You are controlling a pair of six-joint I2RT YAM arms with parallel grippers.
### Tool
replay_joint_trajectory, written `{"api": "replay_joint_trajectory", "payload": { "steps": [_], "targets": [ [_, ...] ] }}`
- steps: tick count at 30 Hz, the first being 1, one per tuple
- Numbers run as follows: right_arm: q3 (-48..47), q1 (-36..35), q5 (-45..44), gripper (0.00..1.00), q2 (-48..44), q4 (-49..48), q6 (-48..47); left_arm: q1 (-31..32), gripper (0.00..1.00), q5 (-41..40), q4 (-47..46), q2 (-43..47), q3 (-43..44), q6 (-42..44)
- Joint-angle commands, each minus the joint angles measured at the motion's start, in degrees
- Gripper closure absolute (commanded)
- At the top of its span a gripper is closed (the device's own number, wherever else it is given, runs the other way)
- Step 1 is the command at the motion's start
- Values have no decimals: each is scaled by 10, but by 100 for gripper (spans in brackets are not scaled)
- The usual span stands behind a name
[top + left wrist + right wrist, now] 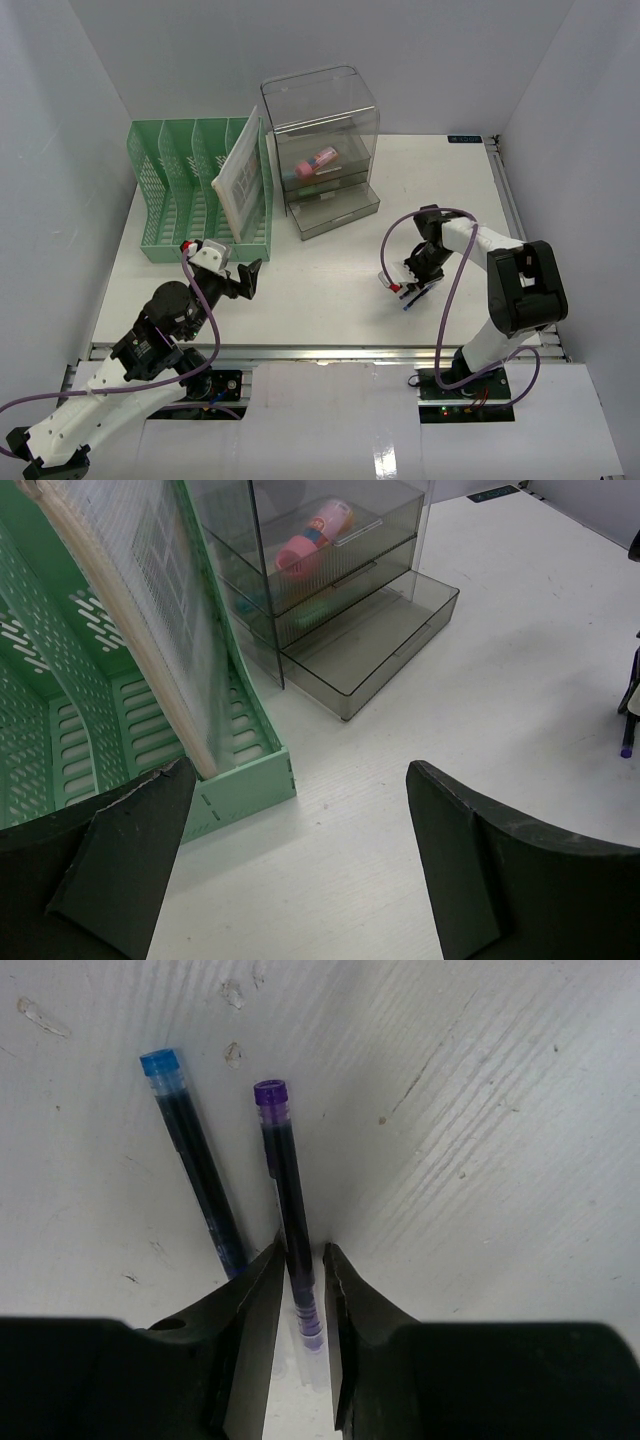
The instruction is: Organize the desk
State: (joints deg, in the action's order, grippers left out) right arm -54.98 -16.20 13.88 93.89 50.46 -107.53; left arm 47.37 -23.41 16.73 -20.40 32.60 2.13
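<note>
Purple pen (288,1175) is sitting between the right gripper's (303,1250) nearly closed jaws, grasp unconfirmed; closing squarely is advised, clearing the adjacent blue pen (195,1165). Left gripper (300,810) is idling open.

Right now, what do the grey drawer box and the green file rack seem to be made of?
Drawer box: probably plastic, clear smoky grey and glossy; the pink item inside shows through its walls. Green file rack: likely moulded plastic, matt mint green, its walls a regular slotted mesh.
</note>
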Motion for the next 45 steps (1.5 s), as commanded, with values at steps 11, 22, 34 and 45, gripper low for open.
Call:
{"api": "replay_joint_trajectory", "payload": {
  "steps": [11,22,34,45],
  "targets": [
    [-72,-23,-15,92,87,-75,57,-2,2,-12,-1,-2,-2,4],
    [-163,-59,65,92,25,-91,190,-2,2,-15,-1,3,-2,5],
    [-282,-211,-117,92,96,-314,367,-4,2,-22,1,7,-3,5],
    [-378,-227,-167,51,184,-334,403,-4,2,-20,0,13,-4,6]
  ]
}}
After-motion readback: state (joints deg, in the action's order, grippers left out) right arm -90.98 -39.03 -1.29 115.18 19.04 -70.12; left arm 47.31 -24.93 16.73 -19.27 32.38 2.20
